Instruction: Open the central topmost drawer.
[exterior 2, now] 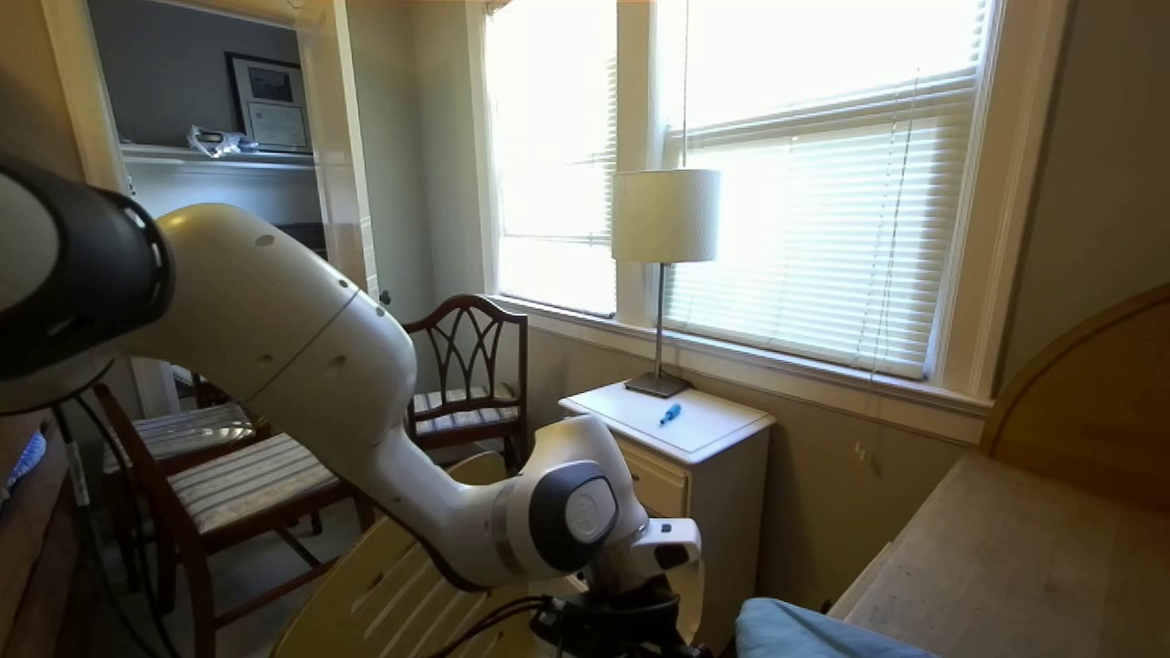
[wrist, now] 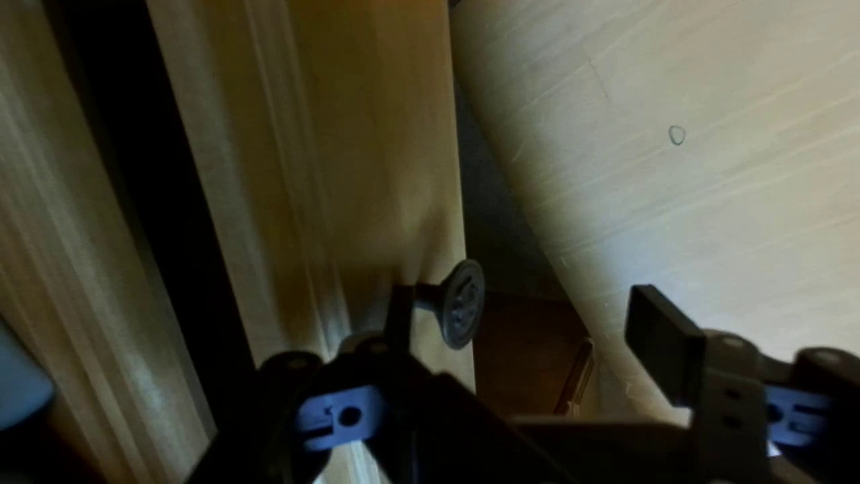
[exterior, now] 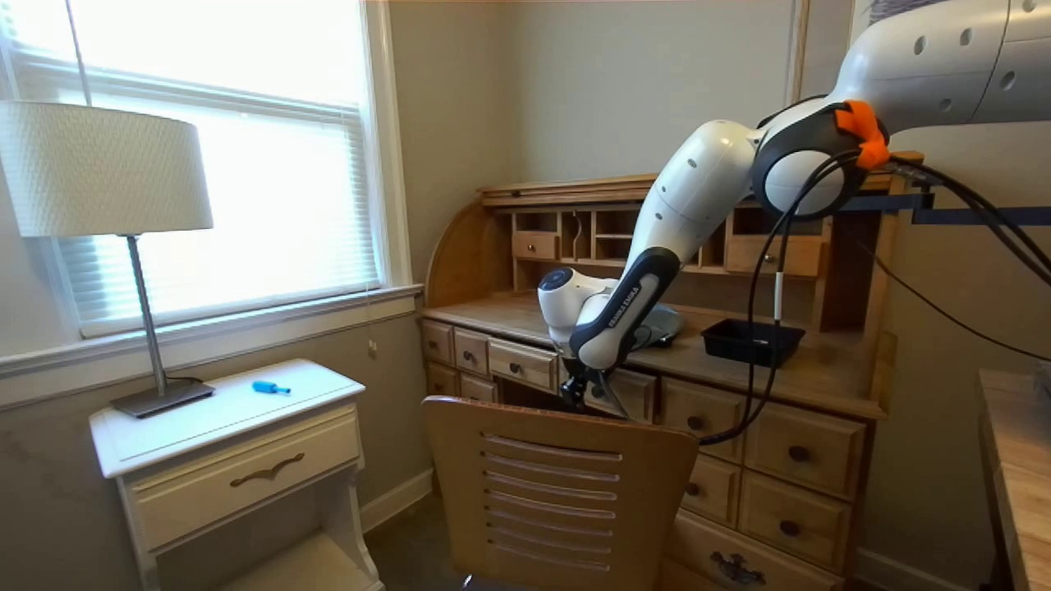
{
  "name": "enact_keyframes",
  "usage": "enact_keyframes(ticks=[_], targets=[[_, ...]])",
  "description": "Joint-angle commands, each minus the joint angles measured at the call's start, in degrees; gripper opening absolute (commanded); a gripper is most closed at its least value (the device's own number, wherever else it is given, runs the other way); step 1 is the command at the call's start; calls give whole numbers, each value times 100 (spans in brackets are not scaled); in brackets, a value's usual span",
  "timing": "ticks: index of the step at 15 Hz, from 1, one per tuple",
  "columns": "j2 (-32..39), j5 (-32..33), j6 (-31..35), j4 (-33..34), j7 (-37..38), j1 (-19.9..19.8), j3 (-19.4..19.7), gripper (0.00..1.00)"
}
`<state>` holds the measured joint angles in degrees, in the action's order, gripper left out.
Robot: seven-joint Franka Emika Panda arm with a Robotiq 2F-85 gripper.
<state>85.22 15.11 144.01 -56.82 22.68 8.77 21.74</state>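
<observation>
The wide wooden drawer (exterior: 538,369), the thing of the task, is in the middle of the desk (exterior: 493,310), directly under the desk's top and above a dark open space. In the wrist view, a dark gap separates the drawer front from the desk's edge. Before the desk hangs the gripper (wrist: 527,312), its two fingers (wrist: 662,339) spread wide, and the round dark knob (wrist: 462,306) of the drawer stands between them, much nearer to one finger; whether they touch, I cannot tell. The robot arm (exterior: 698,180) bends down toward the front of the desk. A wooden chair (exterior: 562,420) with slots in its back stands close before the desk, and on the desk's top there is a black tray (exterior: 727,345). Near the desk, but apart from it, stands a white side table (exterior: 246,410), which carries a lamp (exterior: 103,168) and a small blue object (exterior: 269,387).
</observation>
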Motion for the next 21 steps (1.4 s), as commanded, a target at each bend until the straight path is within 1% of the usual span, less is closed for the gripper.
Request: enact_keyframes(ticks=[1, 3, 4, 5, 7, 8, 10, 12, 13, 15, 16, 17, 18, 21], targets=[[0, 302, 250, -57, -53, -63, -23, 50], [0, 333, 438, -54, -99, -105, -60, 38], [-1, 334, 503, -44, -130, -129, -82, 30], [-7, 321, 567, -30, -167, -164, -121, 25], [-13, 254, 687, 0, -262, -223, -211, 11], [-14, 227, 752, 9, -292, -241, -234, 3], [-16, 144, 737, 62, -361, -272, -318, 0], [-17, 121, 739, 48, -344, -245, -381, 0], [-16, 146, 736, 15, -205, -172, -319, 0], [-16, 212, 700, 1, 155, 17, -65, 0], [-15, 232, 647, 11, 300, 87, 53, 26], [-15, 268, 528, 25, 491, 180, 234, 28], [-16, 308, 434, 27, 653, 258, 395, 33], [-17, 387, -200, 78, 1133, 493, 825, 53]])
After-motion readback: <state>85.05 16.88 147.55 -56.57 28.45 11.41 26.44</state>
